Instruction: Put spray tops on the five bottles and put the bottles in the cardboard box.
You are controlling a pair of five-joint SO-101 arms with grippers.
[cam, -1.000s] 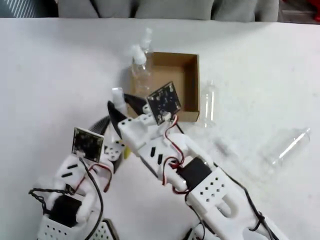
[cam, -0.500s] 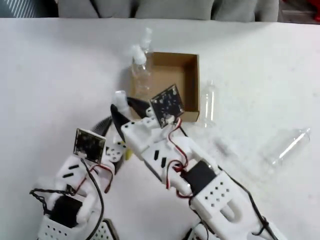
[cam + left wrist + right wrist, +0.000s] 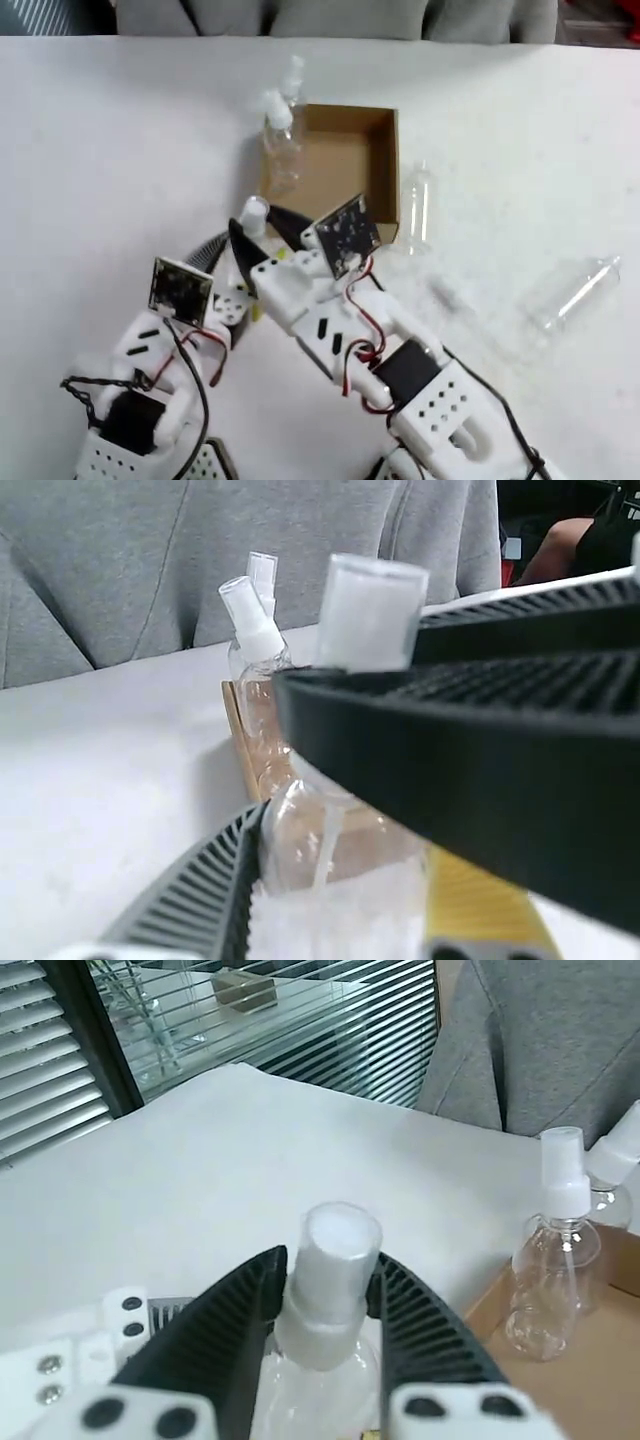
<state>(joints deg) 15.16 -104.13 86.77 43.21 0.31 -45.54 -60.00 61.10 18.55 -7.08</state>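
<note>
You're seeing the right gripper (image 3: 330, 1258) with fingers (image 3: 245, 1310) showing black and ribbed, its spray top (image 3: 340, 1235) white, the bottle (image 3: 305, 835) under it clear. The cardboard box (image 3: 386, 170) is showing plain brown, the table (image 3: 120, 130) is reading white, and the arms (image 3: 300, 295) are showing white with red wires (image 3: 352, 322).

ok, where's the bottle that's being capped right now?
In the high view, the bottle is just off the box's near left corner. Its spray top is clamped in the right gripper.

No writing, label, number or sign can be read anywhere.
</note>
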